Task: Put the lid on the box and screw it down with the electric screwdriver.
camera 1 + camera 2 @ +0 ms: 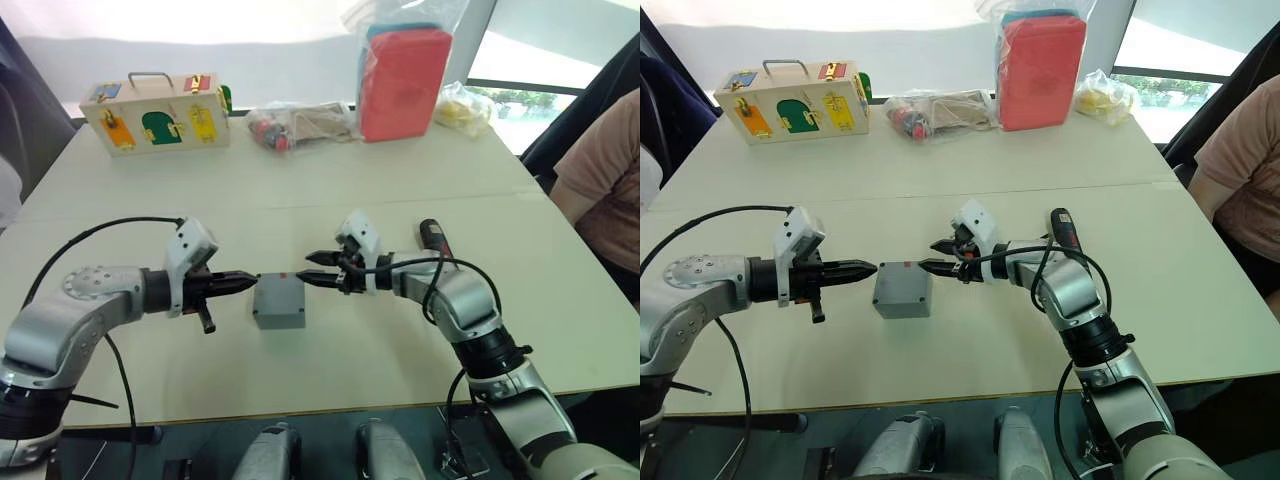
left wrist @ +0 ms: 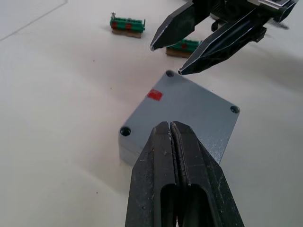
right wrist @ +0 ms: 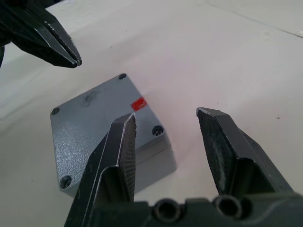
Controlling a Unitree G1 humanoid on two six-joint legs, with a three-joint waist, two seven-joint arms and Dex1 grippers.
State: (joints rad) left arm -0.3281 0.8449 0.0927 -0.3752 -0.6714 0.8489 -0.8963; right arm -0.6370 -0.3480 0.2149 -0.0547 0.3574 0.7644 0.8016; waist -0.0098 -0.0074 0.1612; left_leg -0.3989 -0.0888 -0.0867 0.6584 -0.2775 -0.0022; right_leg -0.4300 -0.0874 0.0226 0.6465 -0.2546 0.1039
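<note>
Box (image 1: 279, 303) hemmed between tools; top closed.

Bright backlight from windows — far edge overexposed; soft shadows, wrist foregrounds sharp.

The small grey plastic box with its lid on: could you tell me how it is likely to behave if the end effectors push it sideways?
The small square grey plastic box, lid seated, sits flat on the smooth white table, so it would probably slide rather than tip. It looks rigid, unlikely to flex. With its corner screw holes seemingly empty, the lid might shift or lift if nudged high.
</note>
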